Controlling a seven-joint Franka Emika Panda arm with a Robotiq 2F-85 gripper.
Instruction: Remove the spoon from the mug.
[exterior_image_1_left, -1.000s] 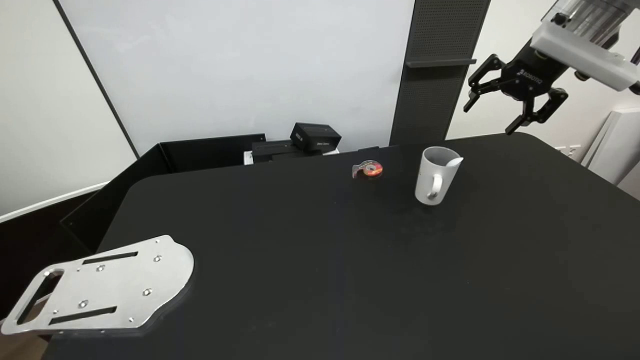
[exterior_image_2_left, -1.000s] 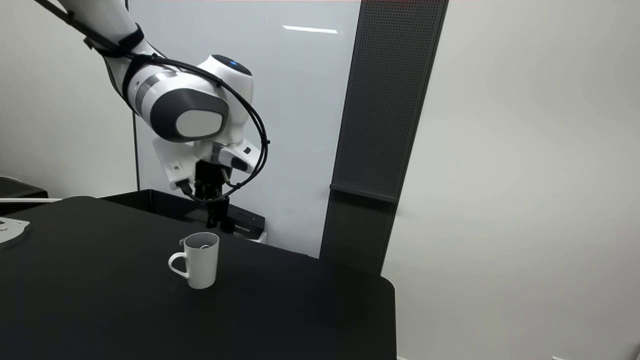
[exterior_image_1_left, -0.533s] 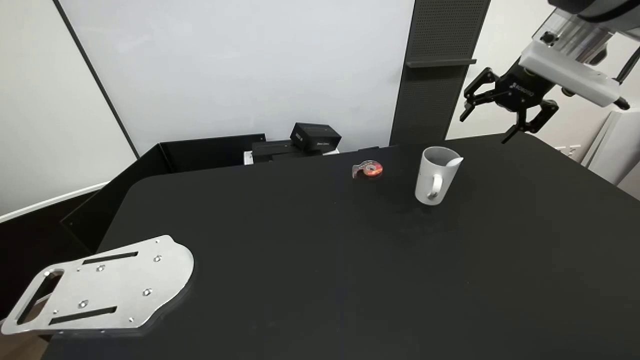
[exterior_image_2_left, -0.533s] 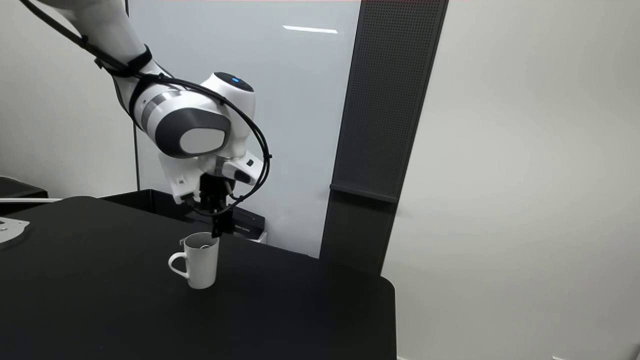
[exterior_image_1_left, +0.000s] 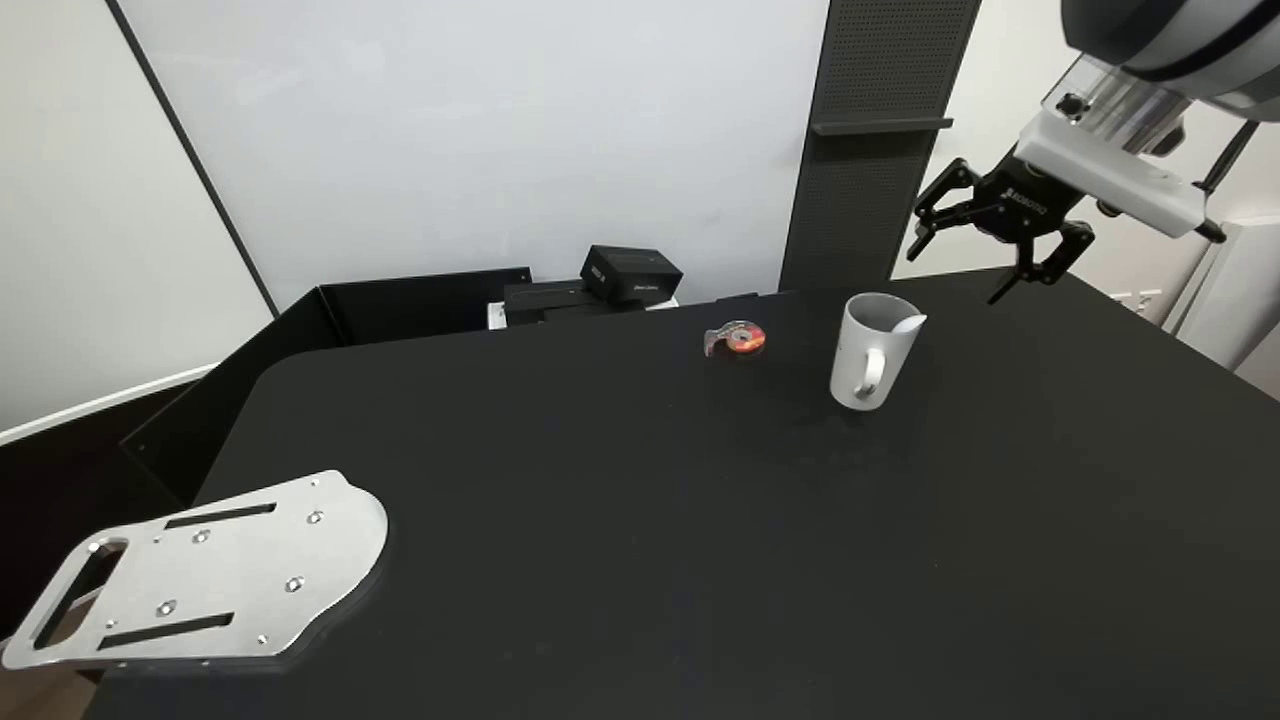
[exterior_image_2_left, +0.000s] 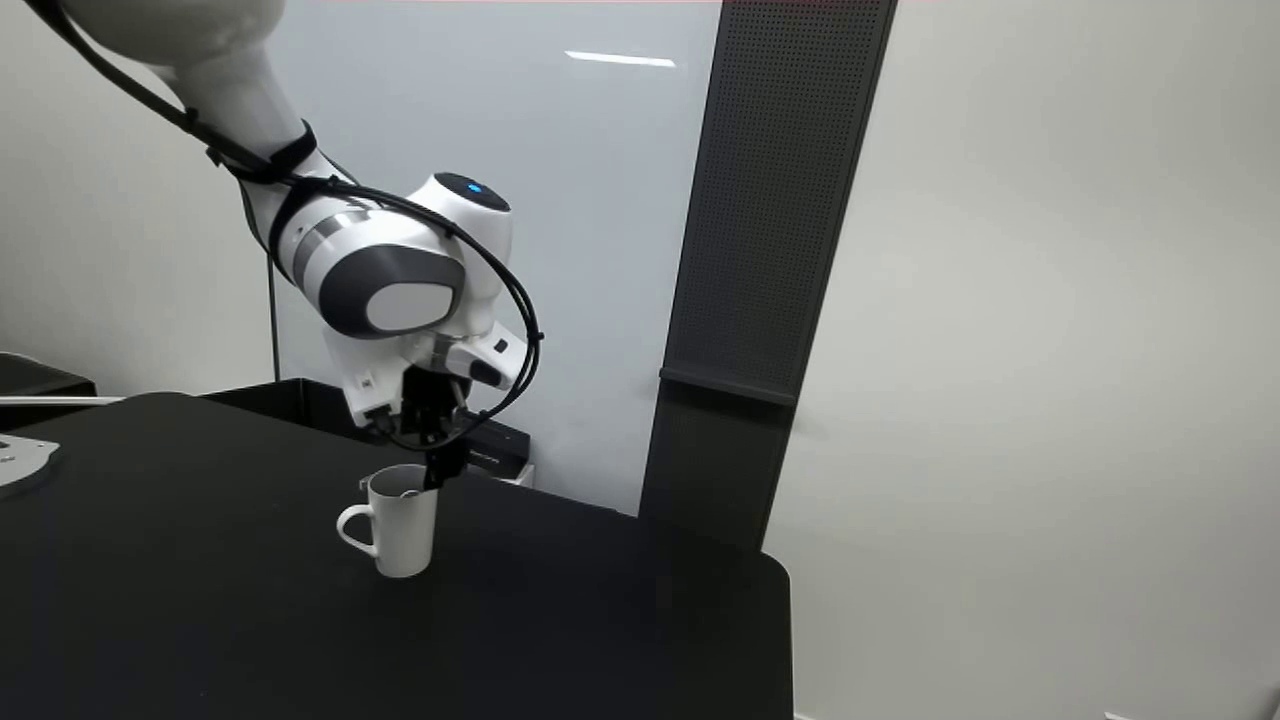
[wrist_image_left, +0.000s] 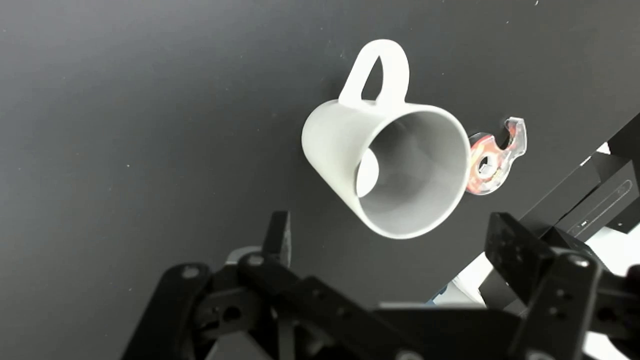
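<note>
Now, small white spoon with a rounded end: inside the white cylindrical mug with a looped side handle, leaning on the rim, its tip poking out; the lower part is hidden.
Mug: upright on the smooth black surface; in the wrist view its mouth faces the camera, and part of the spoon shows white against the inner wall.
Black two-fingered hand: released, fingers spread wide, above the surface, near the mug but apart from it.
White-and-grey jointed arm: slanting down to the hand, black cables strapped along it.
Small red-and-clear tape dispenser: on the surface, near the mug.
Flat silver slotted metal plate: at the surface's edge, well apart from the mug.
Black rectangular boxes with pale lettering: just past the surface's edge.
</note>
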